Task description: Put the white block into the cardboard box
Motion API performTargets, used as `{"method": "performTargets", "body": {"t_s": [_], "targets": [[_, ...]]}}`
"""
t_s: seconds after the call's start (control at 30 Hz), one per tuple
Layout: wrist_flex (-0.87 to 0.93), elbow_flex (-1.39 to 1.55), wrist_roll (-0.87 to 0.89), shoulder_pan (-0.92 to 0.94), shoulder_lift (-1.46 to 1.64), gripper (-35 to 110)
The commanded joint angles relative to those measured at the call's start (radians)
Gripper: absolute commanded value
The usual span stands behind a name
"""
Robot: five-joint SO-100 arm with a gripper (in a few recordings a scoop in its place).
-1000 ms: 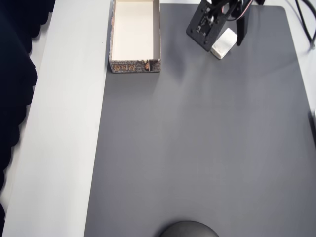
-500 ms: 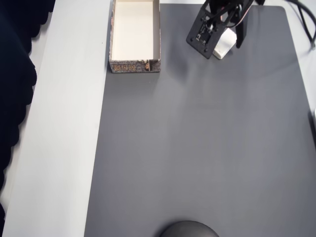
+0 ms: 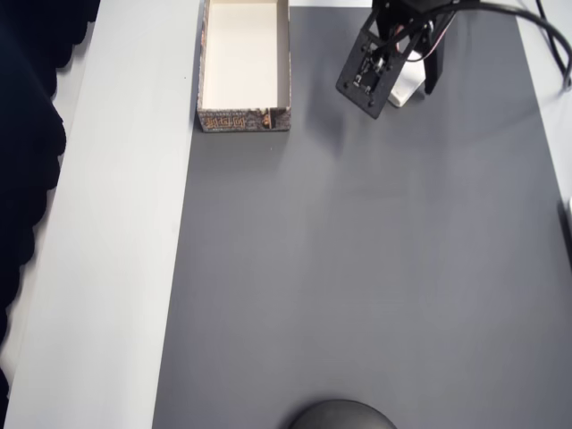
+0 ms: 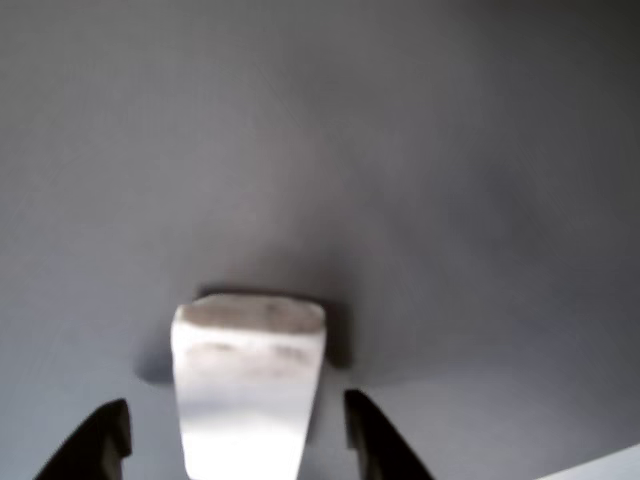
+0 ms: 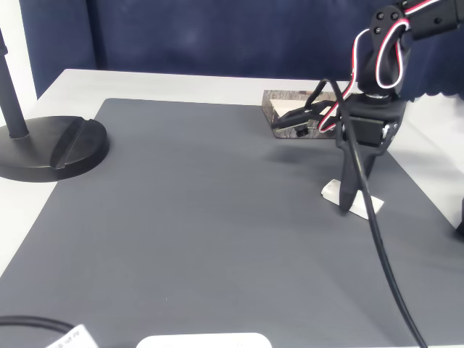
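White tabletop (image 3: 116, 268), with a dark grey rectangular mat (image 3: 357, 268) spread over most of it, rounded at the corners. On the mat near its far edge in the overhead view, a small plain white rectangular block (image 3: 407, 85), lying flat, partly hidden there by the arm; clearer in the wrist view (image 4: 245, 385) and the fixed view (image 5: 355, 203). At the mat's upper left corner in the overhead view, a shallow lidless cardboard box (image 3: 243, 67), cream-white inside, brownish print on the outer walls, straddling the mat's edge, well apart from the block. On the bare white strip, a round black stand base (image 5: 51, 148) overlapping the mat's border.
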Motion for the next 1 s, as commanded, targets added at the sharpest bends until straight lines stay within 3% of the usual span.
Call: {"method": "performTargets", "body": {"t_s": [0.0,0.97], "targets": [[-0.015,-0.023,0.012,-0.005,-0.002,31],[-0.018,-0.021,0.015,-0.031,-0.003,24]]}}
